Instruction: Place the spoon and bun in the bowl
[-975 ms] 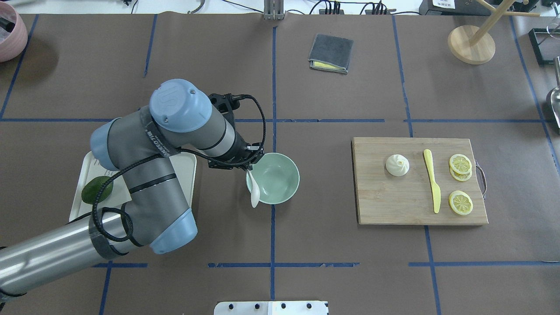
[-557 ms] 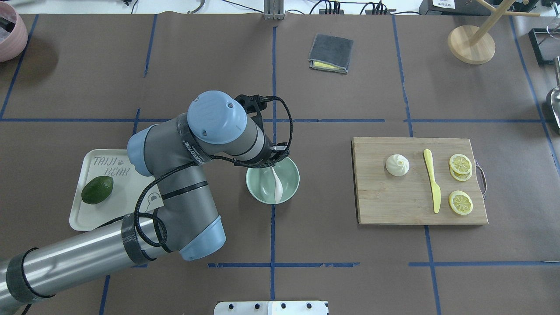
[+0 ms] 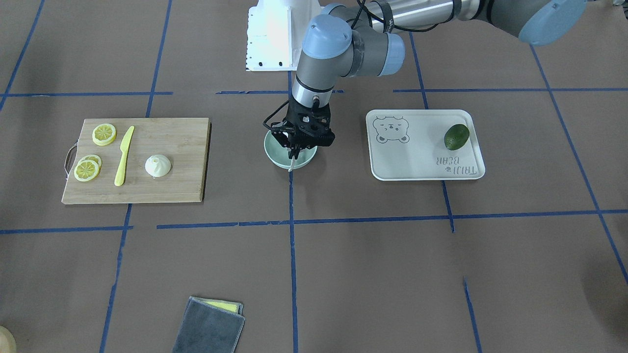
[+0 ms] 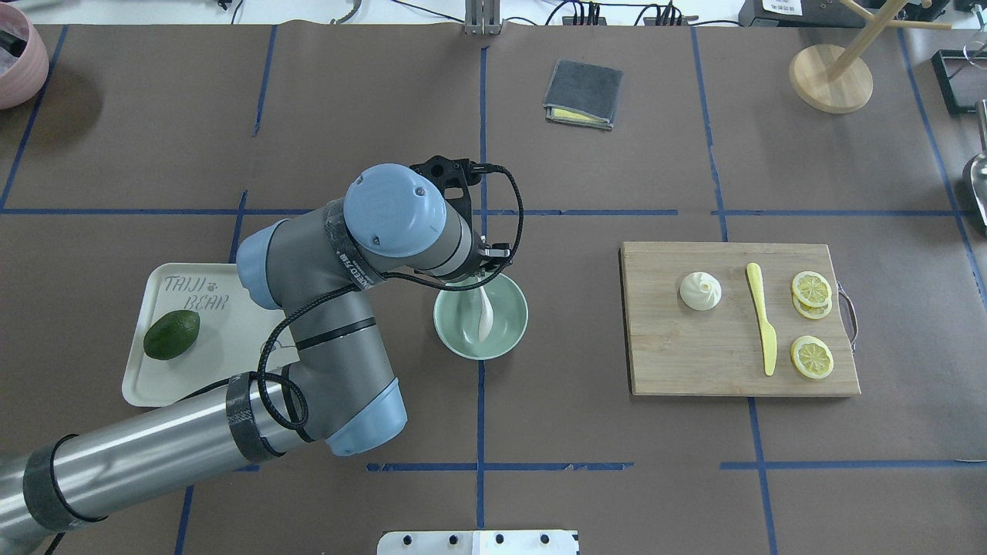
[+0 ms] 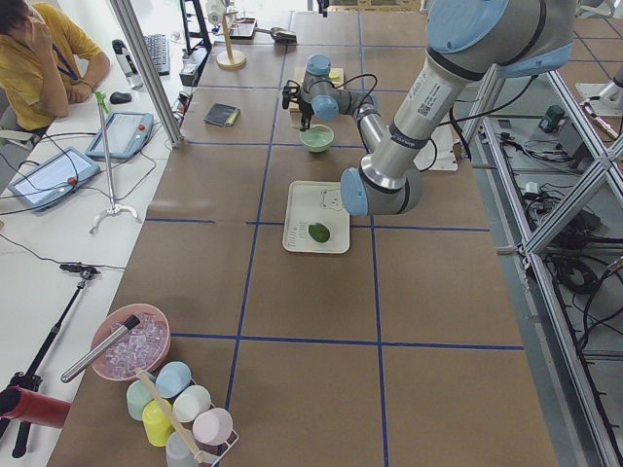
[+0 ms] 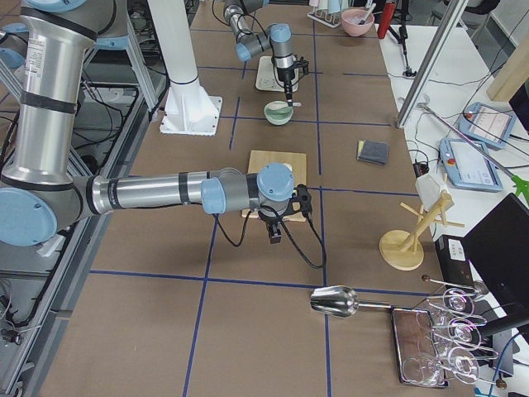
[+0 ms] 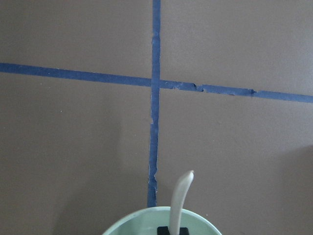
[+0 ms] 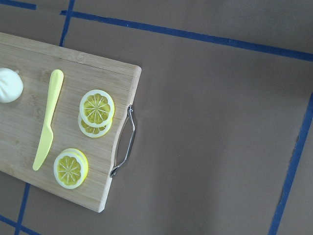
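The pale spoon point(image 4: 485, 320) hangs in my left gripper point(image 4: 483, 287), which is shut on its upper end. The spoon reaches down into the mint-green bowl point(image 4: 515, 333) at the table's middle. In the left wrist view the spoon point(image 7: 180, 196) sticks out over the bowl's rim point(image 7: 122, 225). The white pleated bun point(image 4: 700, 291) sits on the wooden cutting board point(image 4: 694, 362) to the right, apart from both grippers. My right gripper point(image 6: 275, 234) shows only in the exterior right view, above the board's near edge; it is open.
A yellow plastic knife point(image 4: 762, 320) and lemon slices point(image 4: 811, 289) lie on the board beside the bun. A white tray point(image 4: 154, 381) with an avocado point(image 4: 171, 334) lies left of the bowl. A folded grey cloth point(image 4: 583, 94) and a wooden stand point(image 4: 830, 77) are at the back.
My left arm moved right with the spoon, from the bowl's left rim to over its middle. The spoon now hangs inside the bowl.
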Robot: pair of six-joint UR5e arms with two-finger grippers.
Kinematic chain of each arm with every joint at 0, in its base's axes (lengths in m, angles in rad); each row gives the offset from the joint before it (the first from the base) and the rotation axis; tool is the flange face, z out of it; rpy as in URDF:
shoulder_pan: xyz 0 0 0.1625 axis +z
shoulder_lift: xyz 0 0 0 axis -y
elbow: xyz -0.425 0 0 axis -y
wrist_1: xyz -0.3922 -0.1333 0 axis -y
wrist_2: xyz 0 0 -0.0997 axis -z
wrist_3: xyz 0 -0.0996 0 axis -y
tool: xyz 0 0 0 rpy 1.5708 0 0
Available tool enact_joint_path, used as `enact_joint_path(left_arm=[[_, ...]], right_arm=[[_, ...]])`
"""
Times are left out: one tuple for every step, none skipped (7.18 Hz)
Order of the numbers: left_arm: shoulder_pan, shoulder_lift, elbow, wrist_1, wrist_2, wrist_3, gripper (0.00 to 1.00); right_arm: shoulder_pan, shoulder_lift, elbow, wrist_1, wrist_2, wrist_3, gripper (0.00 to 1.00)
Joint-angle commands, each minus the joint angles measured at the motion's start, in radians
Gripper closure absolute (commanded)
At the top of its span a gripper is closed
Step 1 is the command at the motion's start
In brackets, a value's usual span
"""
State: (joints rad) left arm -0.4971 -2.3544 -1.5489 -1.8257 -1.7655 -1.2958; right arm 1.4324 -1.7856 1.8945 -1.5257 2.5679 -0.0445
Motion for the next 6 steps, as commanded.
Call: enact_joint_path(left_arm=[[0.000,0.009,0.013,-0.059,0.026,0.035,0.49],[0.000,0.017,0.009,-0.066,0.026,0.038,0.49],[-0.006,0.041,-0.028,-0.060,0.021,0.076,0.49],[-0.018,0.134,-0.128,-0.050,0.021,0.160,0.49],[-0.037,0.265,-0.264,-0.046,0.021,0.221,0.49],[-0.064,0.321,-0.324,-0.041,0.020,0.263,0.49]], right_arm=[[-0.004,0.000,0.000,0.001,0.000,0.000,0.00],[-0.030,0.000,0.000,0.002,-0.006,-0.002,0.00],[-0.049,0.006,0.003,0.004,-0.006,0.026,0.00],[-0.116,0.059,0.009,0.010,-0.008,0.196,0.00],[-0.189,0.077,0.008,0.122,-0.023,0.357,0.00],[-0.298,0.090,0.011,0.272,-0.110,0.569,0.00]])
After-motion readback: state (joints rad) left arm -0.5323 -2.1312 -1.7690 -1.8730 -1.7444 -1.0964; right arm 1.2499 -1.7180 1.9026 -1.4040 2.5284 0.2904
